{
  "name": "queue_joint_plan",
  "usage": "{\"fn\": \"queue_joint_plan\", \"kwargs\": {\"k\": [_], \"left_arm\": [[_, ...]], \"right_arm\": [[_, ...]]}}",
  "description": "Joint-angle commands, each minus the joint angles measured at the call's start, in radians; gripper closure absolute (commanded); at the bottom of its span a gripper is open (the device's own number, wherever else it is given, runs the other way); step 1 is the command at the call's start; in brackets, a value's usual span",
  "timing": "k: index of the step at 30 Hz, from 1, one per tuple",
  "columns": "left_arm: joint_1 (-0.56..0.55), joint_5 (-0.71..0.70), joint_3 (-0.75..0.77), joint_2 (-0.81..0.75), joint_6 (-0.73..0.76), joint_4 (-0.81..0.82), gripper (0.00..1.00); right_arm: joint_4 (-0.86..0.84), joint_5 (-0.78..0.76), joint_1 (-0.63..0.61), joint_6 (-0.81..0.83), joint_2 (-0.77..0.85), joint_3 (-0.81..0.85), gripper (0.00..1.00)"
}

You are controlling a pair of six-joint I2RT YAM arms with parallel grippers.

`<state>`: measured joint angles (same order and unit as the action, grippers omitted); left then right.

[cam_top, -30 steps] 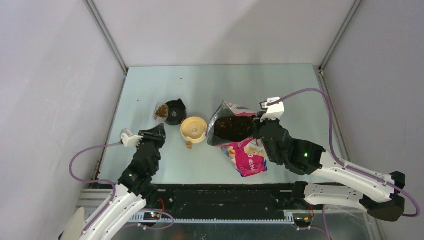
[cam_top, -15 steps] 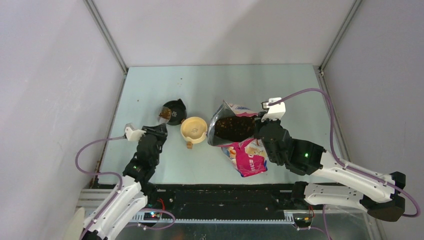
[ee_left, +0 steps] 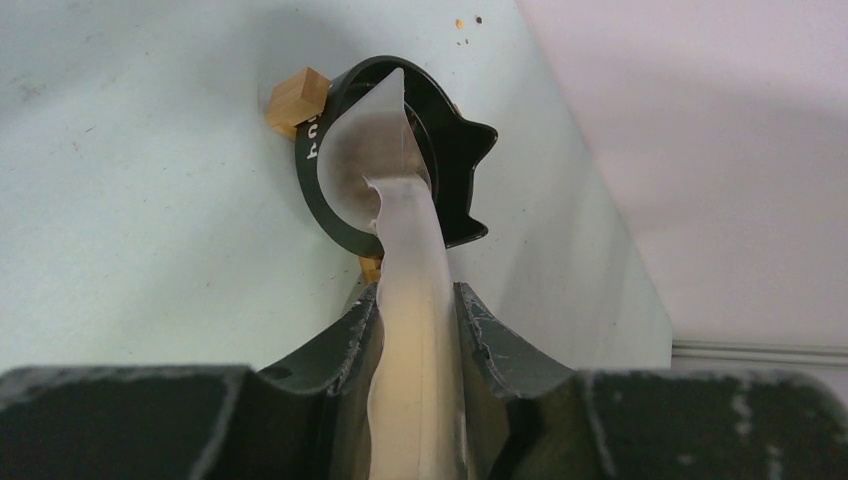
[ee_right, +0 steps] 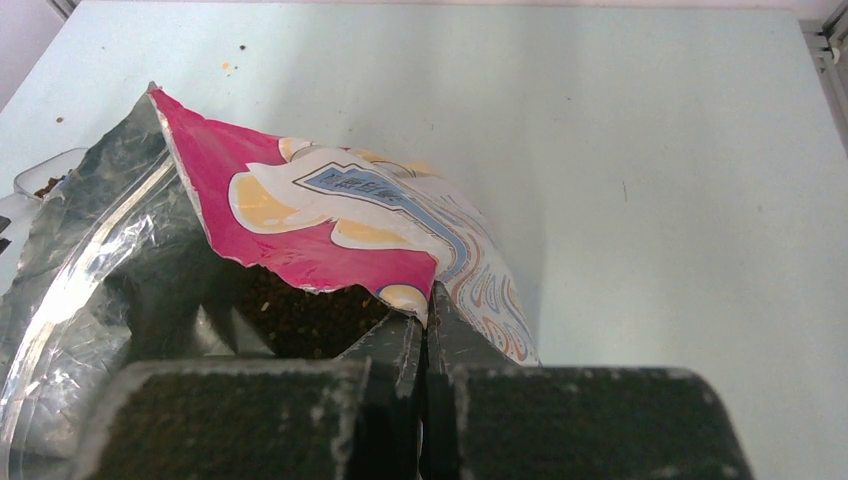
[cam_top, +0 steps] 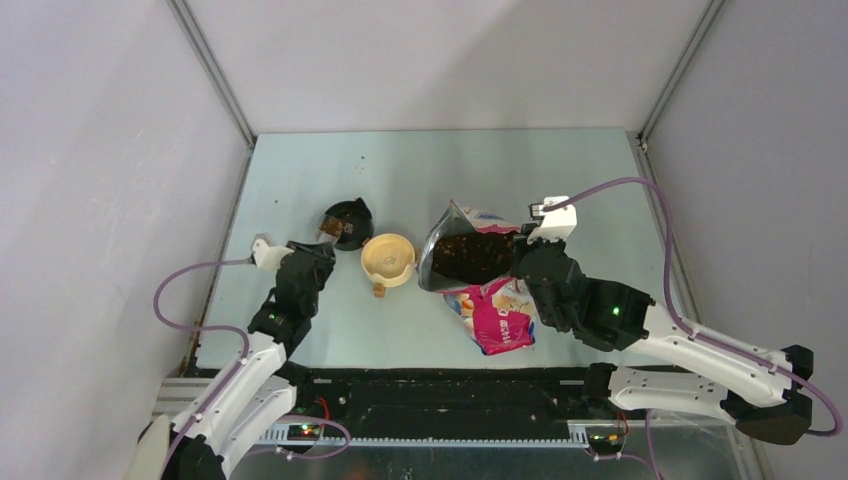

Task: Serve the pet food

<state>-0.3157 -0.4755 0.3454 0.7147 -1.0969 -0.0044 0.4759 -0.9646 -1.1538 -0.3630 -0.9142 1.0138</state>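
Note:
The pet food point(cam_top: 468, 258) is a dark brown mass inside the open blue-and-pink bag point(cam_top: 498, 320). It also shows in the right wrist view point(ee_right: 300, 315). My right gripper point(cam_top: 518, 258) is shut on the bag's torn upper edge point(ee_right: 330, 215), with its jaws pinched together point(ee_right: 425, 310). My left gripper point(cam_top: 318, 250) is shut on the handle of the clear scoop point(ee_left: 405, 250). The scoop head is turned on its side over the black cat-eared bowl point(cam_top: 352, 222), whose rim point(ee_left: 325, 190) curves around it. Brown kibble is visible at the scoop head.
A tan bowl point(cam_top: 388, 258) sits between the black bowl and the bag, with a small wooden block point(cam_top: 379, 291) at its near side. Another wooden block point(ee_left: 297, 97) lies against the black bowl. Enclosure walls stand close on the left, right and back.
My left gripper has moved forward and rolled, bringing the scoop from beside the black bowl to over it, tipped on its side. The right gripper and bag have barely moved.

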Motion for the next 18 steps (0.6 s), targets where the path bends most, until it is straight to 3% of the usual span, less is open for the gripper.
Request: {"fn": "queue_joint_plan", "kwargs": {"k": [1,18], "left_arm": [[0.018,0.024,0.082,0.029,0.045,-0.017,1.00],[0.023,0.078,0.246,0.157,0.127,-0.164,1.00]], "right_arm": [[-0.046,-0.058,0.001,-0.036,0.048,0.044,1.00],[-0.025,-0.058,0.016,-0.055,0.067,0.029,1.00]]}}
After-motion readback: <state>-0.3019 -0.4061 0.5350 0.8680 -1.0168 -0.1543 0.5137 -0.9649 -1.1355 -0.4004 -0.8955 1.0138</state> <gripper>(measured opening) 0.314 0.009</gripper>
